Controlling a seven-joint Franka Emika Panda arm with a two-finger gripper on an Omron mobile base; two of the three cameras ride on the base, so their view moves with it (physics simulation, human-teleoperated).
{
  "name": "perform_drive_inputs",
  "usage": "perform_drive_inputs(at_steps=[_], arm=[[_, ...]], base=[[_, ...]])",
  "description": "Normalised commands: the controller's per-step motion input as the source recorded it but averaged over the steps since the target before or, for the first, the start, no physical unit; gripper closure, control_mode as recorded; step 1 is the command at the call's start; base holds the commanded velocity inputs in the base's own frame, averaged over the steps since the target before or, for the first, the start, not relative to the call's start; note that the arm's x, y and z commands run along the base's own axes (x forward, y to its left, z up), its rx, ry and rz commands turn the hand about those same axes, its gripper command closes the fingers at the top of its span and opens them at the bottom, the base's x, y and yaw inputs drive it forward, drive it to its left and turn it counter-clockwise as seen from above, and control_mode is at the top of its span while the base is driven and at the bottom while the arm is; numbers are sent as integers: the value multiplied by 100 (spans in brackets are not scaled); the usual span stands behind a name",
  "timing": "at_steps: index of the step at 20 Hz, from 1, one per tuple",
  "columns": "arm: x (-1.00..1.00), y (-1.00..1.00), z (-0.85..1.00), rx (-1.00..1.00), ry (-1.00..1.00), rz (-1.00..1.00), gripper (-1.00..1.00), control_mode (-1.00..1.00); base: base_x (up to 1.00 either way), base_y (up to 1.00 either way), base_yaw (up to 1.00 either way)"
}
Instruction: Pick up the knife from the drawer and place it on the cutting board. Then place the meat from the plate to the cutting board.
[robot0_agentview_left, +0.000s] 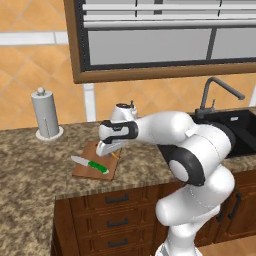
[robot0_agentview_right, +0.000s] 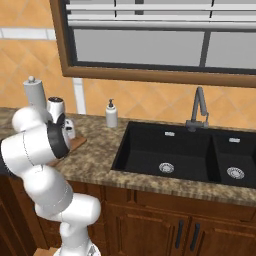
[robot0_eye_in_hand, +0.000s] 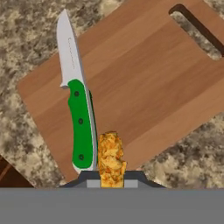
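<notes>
Closest to the hand camera, the claw (robot0_eye_in_hand: 111, 180) is clamped on the meat (robot0_eye_in_hand: 110, 155), a small orange-yellow piece standing up between the two dark finger tips. Just beside it lies the knife (robot0_eye_in_hand: 78, 114), its green handle toward the camera and its pale blade pointing away, tip reaching just past the far edge of the cutting board (robot0_eye_in_hand: 144, 83). The handle sits on the board near its closer edge. The board's handle slot is at the far corner, and the speckled stone surface (robot0_eye_in_hand: 26, 39) runs all around it.

From the left base view, the claw (robot0_agentview_left: 106, 148) hangs low over the board (robot0_agentview_left: 84, 170), with the knife (robot0_agentview_left: 90, 165) lying across its front part. How much gap is left between meat and wood is hard to judge from here.

The knife step looks done; the step in hand is the second one, bringing the meat to the board. The next move, as I judge it, calls for a short descent onto bare wood clear of the knife handle, then letting go and lifting straight off.

Farther back stand a paper towel holder (robot0_agentview_left: 45, 114) and, off to the side, the black sink (robot0_agentview_right: 190, 155).
</notes>
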Motion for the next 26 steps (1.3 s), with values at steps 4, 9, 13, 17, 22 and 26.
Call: perform_drive_inputs(at_steps=[4, 9, 13, 17, 22, 26], arm=[[45, 30, -15, -8, 0, 0, 100, -100], [64, 4, -14, 0, 5, 1, 100, -100], [56, 3, -17, 0, 7, 0, 100, -100], [24, 38, -33, -6, 3, 1, 100, -100], [10, 50, -35, -10, 0, 1, -100, -100], [1, 0, -5, -2, 0, 0, -100, -100]], base=[[0, 0, 0], [0, 0, 0], [0, 0, 0], [0, 0, 0], [0, 0, 0], [0, 0, 0]])
